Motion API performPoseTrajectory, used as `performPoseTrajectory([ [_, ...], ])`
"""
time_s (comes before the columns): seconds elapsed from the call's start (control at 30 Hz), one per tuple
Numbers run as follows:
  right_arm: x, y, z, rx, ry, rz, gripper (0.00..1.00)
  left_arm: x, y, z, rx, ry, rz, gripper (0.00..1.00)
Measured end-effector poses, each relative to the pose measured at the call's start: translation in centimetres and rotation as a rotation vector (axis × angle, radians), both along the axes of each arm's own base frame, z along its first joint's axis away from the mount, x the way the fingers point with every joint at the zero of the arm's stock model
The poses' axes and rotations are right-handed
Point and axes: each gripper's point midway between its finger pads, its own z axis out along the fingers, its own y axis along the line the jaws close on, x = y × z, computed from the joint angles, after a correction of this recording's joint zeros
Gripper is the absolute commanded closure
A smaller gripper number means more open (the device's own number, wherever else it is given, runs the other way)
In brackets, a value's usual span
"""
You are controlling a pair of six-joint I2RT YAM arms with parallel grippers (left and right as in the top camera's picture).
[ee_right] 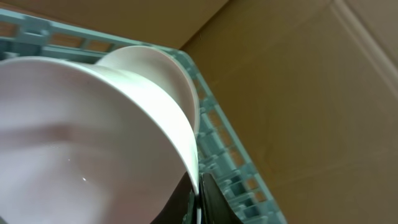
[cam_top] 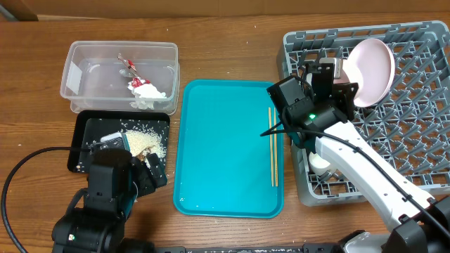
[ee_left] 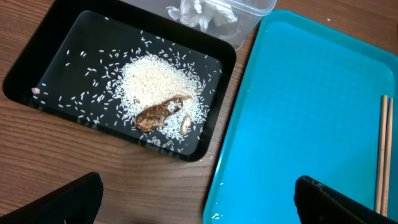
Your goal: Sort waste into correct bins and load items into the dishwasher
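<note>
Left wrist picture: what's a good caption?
Rice and brown scraps lie in the black tray beside the teal tray.

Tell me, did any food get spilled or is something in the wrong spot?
Nothing really stands out. The rice and brown scraps lie scattered, but inside the black tray. The napkin and red wrapper are in the clear tub. Two chopsticks lie on the teal tray.

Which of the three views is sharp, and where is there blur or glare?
Overhead: evenly lit and sharp, faint sheen on the teal tray. Left wrist: the rice is crisp, the end effector's dark fingers at the bottom edge are soft. Right wrist: the pink bowl, very close, is slightly blurred with a small highlight; the rack behind is soft too.
</note>
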Motion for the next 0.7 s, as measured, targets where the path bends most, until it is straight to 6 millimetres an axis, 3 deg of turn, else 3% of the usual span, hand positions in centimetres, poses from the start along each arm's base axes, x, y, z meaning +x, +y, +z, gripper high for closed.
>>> performPoseTrajectory([
  [0.27, -1.9, -0.1, 0.6, -0.122, 0.112, 0.018, 0.96, 0.0, 0.0, 0.0, 0.0, 0.0, 0.0, 0.0],
  [0.47, -3.7, -0.8, 0.7, -0.059, 0.126, 0.016, 0.96, 0.0, 0.0, 0.0, 0.0, 0.0, 0.0, 0.0],
  [0.7, -3.9, -3.5, -1.9, 0.047, 0.131, -0.076, 0.96, 0.0, 0.0, 0.0, 0.0, 0.0, 0.0, 0.0],
])
